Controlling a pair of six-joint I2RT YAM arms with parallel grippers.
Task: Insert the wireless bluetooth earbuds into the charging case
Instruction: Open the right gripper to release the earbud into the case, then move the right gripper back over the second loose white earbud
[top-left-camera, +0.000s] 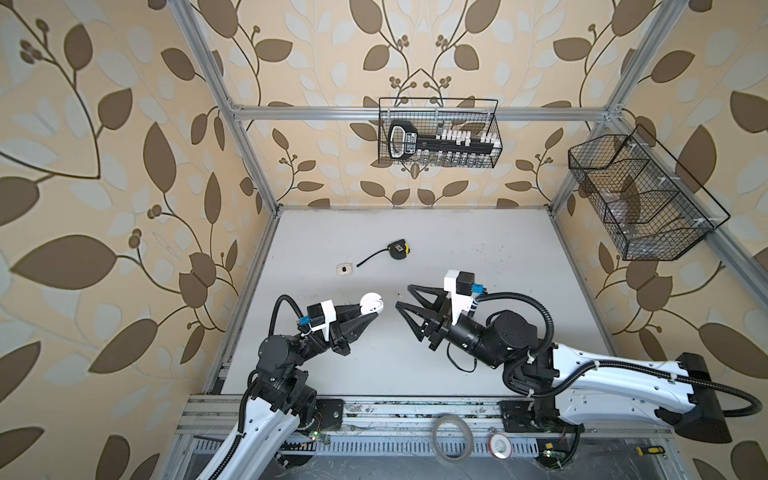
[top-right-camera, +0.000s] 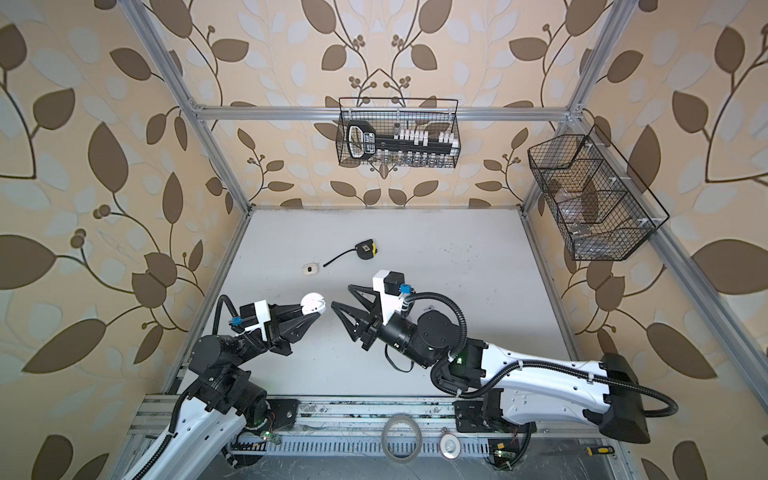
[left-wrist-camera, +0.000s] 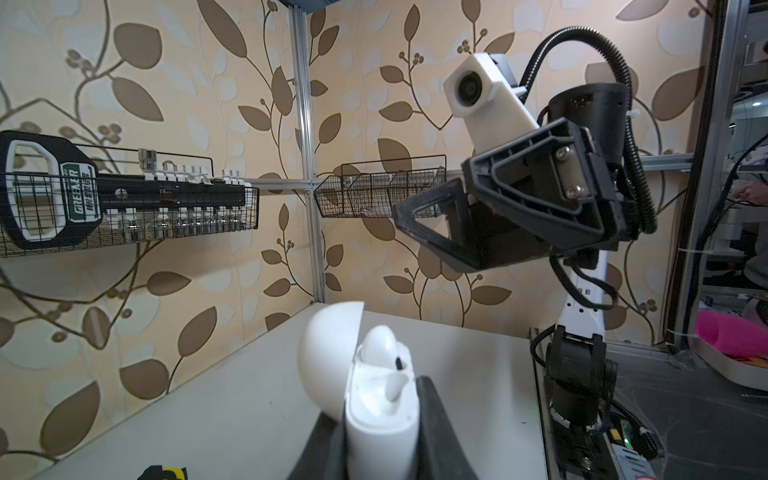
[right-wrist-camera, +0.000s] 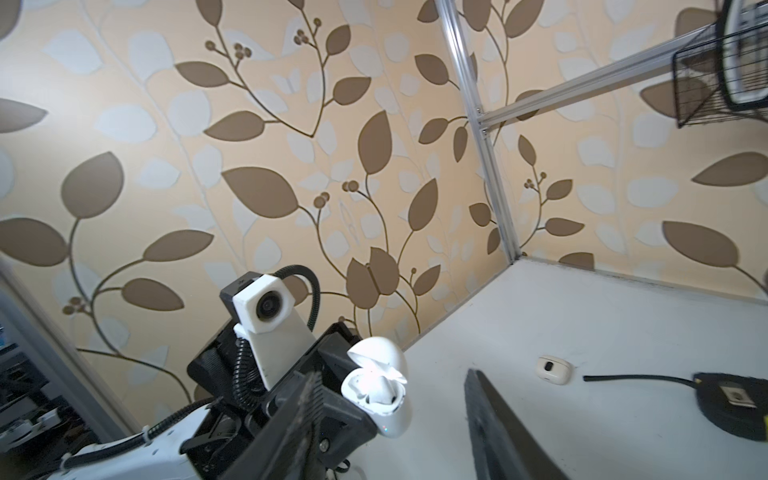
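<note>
Over the table (top-left-camera: 395, 365), left pincer (top-left-camera: 372, 312) clamps open white case (top-left-camera: 371, 303) with white earbuds (left-wrist-camera: 380, 345); right pincer (top-left-camera: 403, 296) apart.

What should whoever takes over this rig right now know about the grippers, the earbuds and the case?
Left gripper: shut on the white case, lid open.
Right gripper: open and empty, facing the case, apart from it.
Earbuds: one earbud sits in the held case. The second slot looks filled in the right wrist view, but that is unclear.
A small cream case lies on the table beside the tape measure, away from both grippers.
Left to do: check that both earbuds are seated, shut the lid, set the case down.
</note>
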